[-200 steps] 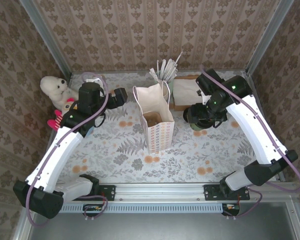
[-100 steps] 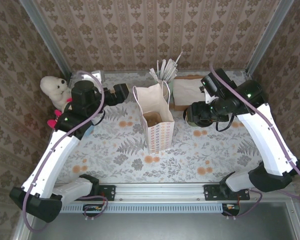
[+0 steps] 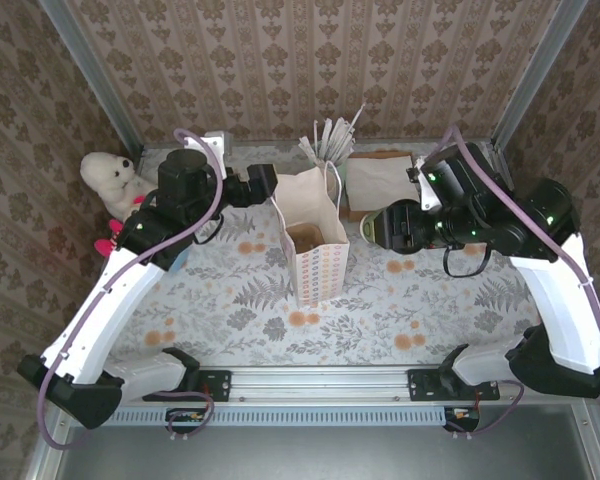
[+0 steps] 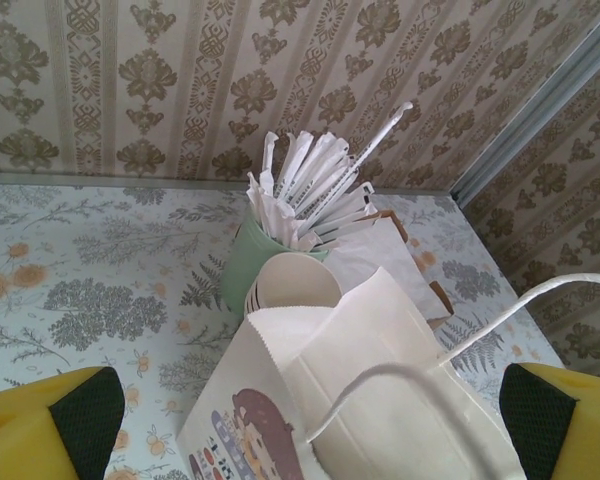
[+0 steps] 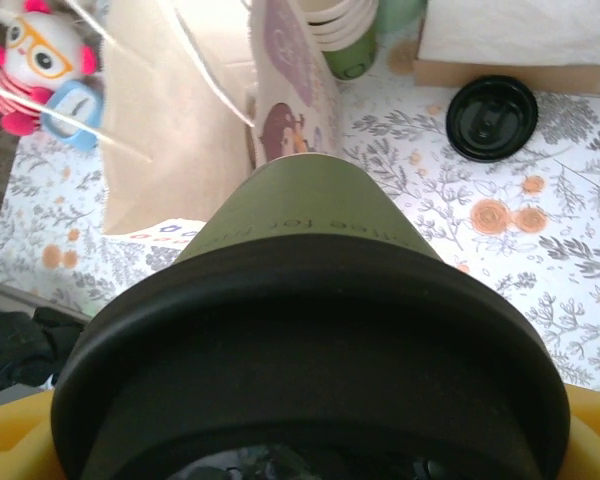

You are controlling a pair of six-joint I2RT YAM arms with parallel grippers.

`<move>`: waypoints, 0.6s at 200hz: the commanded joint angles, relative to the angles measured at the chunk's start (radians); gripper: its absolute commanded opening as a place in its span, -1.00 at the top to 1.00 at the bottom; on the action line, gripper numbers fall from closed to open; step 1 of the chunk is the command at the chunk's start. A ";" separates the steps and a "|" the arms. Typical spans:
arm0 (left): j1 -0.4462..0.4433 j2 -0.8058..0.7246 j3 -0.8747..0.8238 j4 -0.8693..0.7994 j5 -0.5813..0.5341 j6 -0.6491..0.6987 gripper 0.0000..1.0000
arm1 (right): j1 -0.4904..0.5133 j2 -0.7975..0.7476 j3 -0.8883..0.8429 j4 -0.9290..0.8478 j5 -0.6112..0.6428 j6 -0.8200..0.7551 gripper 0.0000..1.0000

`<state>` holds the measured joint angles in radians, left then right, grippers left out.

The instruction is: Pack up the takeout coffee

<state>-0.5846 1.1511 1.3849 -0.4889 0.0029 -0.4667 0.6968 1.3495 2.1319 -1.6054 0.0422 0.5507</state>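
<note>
The cup (image 5: pixel 310 230) is clamped in the right gripper (image 3: pixel 398 228), its fingers mostly cut off. The left gripper (image 4: pixel 300 420) is held spread astride the half-cropped bag (image 4: pixel 380 340).

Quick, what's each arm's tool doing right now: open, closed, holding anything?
Left tool: open, holding nothing, facing the white paper bag.
Right tool: closed on the takeout coffee.
</note>
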 commanded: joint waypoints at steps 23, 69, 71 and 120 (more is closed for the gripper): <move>-0.025 0.029 0.070 -0.037 0.028 0.003 -1.00 | 0.067 0.073 0.074 -0.042 -0.074 -0.030 -0.09; -0.045 0.074 0.119 -0.129 0.031 0.007 -0.93 | 0.153 0.219 0.137 0.024 0.005 -0.042 -0.09; -0.045 0.074 0.120 -0.132 0.029 0.008 -0.91 | 0.157 0.225 0.140 0.024 0.013 -0.043 -0.09; -0.047 0.044 0.092 -0.142 0.038 0.015 -0.34 | 0.206 0.343 0.236 0.053 0.020 -0.041 -0.09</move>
<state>-0.6277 1.2221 1.4696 -0.6071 0.0238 -0.4675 0.8852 1.6615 2.2879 -1.5547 0.0315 0.5228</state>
